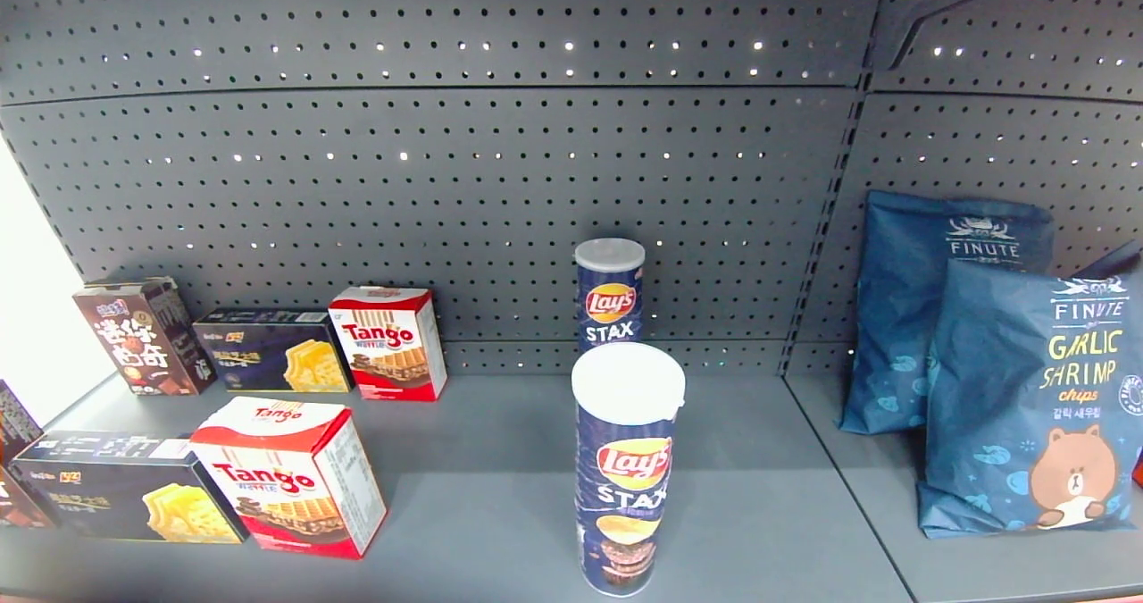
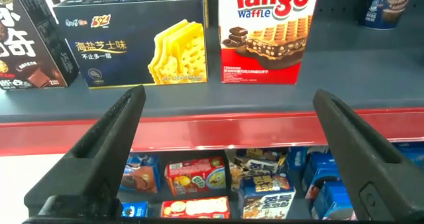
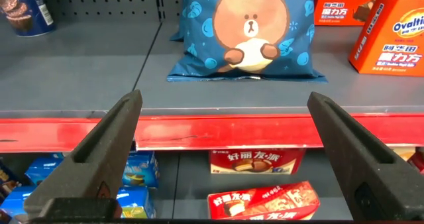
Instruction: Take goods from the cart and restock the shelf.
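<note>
A grey perforated back panel (image 1: 446, 183) rises behind the grey metal shelf (image 1: 500, 496). At my 12 o'clock on it, a tall dark-blue crisp can with a white lid (image 1: 625, 487) stands upright, with a second such can (image 1: 610, 295) directly behind. My right gripper (image 3: 224, 97) and left gripper (image 2: 228, 95) hang spread and empty before the shelf's red front edge (image 3: 225, 131). I judge the bare stretch toward 1 o'clock nearer my right.
</note>
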Controlling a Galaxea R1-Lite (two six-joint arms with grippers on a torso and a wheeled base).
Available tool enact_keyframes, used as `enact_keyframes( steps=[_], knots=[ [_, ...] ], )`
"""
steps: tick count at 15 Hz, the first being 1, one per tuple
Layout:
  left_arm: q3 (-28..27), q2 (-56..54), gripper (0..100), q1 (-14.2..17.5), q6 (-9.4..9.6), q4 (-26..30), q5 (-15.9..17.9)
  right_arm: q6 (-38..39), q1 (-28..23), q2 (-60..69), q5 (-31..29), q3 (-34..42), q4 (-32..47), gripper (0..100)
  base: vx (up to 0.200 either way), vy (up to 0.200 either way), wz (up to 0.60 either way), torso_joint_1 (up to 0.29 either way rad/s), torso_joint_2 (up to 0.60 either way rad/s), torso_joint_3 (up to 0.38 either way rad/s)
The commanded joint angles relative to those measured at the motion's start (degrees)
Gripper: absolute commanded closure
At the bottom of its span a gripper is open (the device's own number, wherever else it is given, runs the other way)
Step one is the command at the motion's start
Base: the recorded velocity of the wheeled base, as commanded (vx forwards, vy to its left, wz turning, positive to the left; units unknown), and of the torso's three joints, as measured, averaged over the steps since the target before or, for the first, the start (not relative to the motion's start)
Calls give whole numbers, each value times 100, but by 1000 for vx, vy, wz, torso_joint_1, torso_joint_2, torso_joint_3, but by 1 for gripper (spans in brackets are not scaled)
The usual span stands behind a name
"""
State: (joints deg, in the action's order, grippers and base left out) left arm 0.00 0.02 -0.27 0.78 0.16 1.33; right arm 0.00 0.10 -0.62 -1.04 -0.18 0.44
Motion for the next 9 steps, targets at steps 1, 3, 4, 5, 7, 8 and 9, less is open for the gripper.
enact_keyframes(
  steps=[1,3,4,5,7,8,9],
  knots=[
    [0,-2,0,0,1,2,-1,0,-1,-8,-2,1,0,0,0,0,0,0,0,0],
    [0,-2,0,0,-8,2,-1,0,-1,-8,-2,1,0,0,0,0,0,0,0,0],
    [0,-2,0,0,-8,2,-10,0,-1,-8,-2,1,0,0,0,0,0,0,0,0],
    [0,-2,0,0,-8,2,-10,0,-1,-8,-2,1,0,0,0,0,0,0,0,0],
    [0,-2,0,0,-16,2,-10,0,-1,-8,-2,1,0,0,-100,0,0,-1,1,1],
    [0,-2,0,0,-16,2,-10,0,-1,-8,-2,1,0,0,0,0,0,0,0,0],
    [0,-2,0,0,-16,2,-10,0,-1,-8,-2,1,0,0,0,0,0,0,0,0]
  ],
)
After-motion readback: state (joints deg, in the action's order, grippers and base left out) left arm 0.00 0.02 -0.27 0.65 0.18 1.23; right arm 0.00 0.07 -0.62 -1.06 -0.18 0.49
